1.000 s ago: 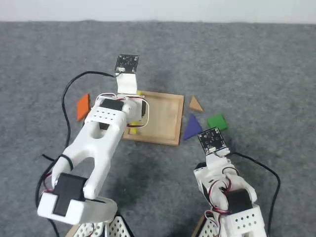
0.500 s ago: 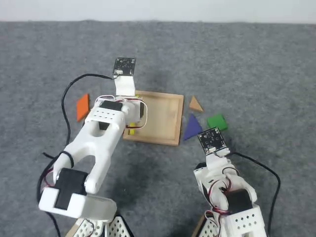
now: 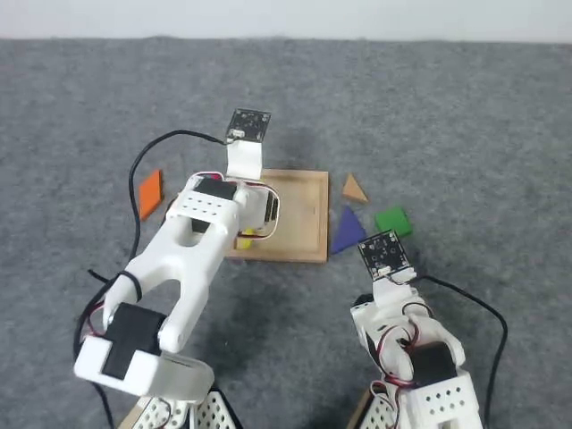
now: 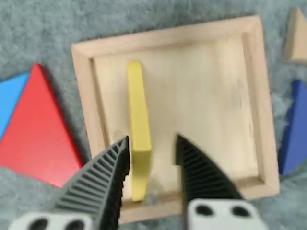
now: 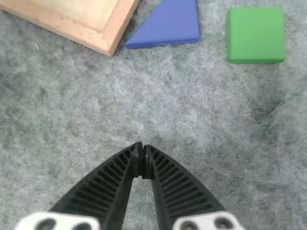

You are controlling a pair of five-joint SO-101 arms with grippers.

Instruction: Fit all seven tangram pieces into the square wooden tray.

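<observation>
- Grey felt tabletop (image 3: 465,107) carries the wooden tray (image 4: 168,36), with no piece lying flat in it yet.
- Left gripper (image 4: 151,140) hangs over the tray, jaws apart astride the yellow piece (image 4: 136,105), apparently not clamping it.
- Yellow piece stands on edge by one wall and likely needs tipping flat.
- Right gripper (image 5: 142,146), jaws together and empty, hovers near the blue triangle (image 5: 170,24) and green square (image 5: 254,33).

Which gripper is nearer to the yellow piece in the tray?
Left. The left gripper hangs open right over the yellow piece inside the wooden tray. The right gripper, shut, sits over the grey mat outside the tray's corner, by the blue triangle.
</observation>
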